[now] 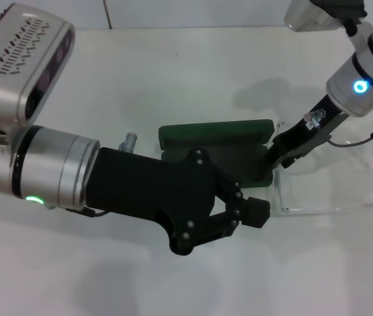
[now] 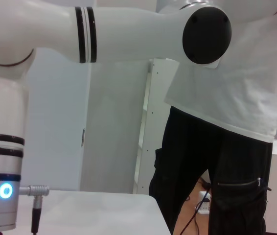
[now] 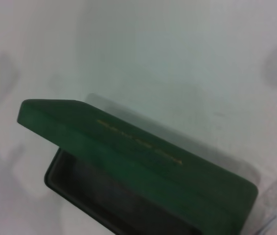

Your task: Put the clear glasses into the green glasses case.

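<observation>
The green glasses case (image 1: 216,133) lies open mid-table, its lid standing up behind the dark base. In the right wrist view the case (image 3: 143,161) shows gold lettering on its lid and an empty dark interior. The clear glasses (image 1: 318,210) sit just right of the case, front frame at the case's right end and thin arms pointing right. My right gripper (image 1: 283,153) is closing on the glasses' front frame, right at the case's right edge. My left gripper (image 1: 258,212) reaches over the front of the case base, fingertips together, and hides part of it.
The white table (image 1: 173,66) carries only the case and glasses. In the left wrist view a person (image 2: 226,147) in a white shirt and black trousers stands beyond the table edge, next to a white shelf (image 2: 148,122).
</observation>
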`<state>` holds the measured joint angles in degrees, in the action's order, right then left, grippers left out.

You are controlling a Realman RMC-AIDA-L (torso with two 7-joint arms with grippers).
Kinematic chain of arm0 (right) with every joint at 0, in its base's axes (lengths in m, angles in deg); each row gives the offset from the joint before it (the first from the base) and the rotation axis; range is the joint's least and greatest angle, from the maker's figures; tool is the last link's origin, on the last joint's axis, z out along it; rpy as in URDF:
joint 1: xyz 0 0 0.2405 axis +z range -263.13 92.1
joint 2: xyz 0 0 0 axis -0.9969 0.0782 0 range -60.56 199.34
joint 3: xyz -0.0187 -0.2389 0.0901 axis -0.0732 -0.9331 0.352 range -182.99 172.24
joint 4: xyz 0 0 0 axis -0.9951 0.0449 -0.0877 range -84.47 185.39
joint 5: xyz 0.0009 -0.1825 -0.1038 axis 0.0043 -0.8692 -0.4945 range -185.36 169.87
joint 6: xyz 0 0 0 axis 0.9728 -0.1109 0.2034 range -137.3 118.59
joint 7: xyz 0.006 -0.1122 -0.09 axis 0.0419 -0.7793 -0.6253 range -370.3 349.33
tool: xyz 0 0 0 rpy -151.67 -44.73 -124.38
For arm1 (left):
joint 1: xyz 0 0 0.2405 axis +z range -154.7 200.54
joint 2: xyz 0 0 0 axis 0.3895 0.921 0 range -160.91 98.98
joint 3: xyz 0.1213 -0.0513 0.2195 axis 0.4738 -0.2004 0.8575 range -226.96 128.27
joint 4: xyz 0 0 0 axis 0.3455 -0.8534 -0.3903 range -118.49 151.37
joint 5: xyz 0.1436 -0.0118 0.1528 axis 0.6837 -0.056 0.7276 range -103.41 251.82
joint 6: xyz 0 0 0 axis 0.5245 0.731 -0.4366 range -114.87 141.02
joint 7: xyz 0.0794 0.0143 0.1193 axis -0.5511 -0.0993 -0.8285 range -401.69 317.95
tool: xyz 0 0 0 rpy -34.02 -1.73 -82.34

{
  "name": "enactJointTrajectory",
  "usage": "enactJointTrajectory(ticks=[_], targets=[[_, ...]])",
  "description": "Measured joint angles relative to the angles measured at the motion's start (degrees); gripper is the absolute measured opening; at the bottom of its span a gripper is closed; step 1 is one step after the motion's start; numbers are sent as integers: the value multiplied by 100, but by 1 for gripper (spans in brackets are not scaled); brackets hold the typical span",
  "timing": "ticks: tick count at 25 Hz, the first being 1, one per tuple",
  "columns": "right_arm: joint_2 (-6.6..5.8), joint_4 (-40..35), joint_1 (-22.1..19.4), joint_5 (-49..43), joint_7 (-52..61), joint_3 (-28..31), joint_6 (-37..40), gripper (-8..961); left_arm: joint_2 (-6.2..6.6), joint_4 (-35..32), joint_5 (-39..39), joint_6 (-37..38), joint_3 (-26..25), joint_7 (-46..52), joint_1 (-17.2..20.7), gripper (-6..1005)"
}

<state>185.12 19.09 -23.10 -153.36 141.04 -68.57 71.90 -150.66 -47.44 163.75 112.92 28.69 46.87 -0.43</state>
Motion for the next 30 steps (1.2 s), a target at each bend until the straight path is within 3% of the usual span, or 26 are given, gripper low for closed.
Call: enactJointTrajectory(ticks=[15, 23, 30], targets=[[-36, -445, -429, -30, -140, -112, 53, 266, 24, 52, 3, -1, -91, -6, 0, 25], [-42, -996, -840, 18, -260, -92, 257, 206, 27, 78, 19, -1, -96, -3, 5, 25], [-41, -1947, -1388, 112, -340, -83, 644, 169, 33, 187, 12, -1, -196, 10, -10, 25]])
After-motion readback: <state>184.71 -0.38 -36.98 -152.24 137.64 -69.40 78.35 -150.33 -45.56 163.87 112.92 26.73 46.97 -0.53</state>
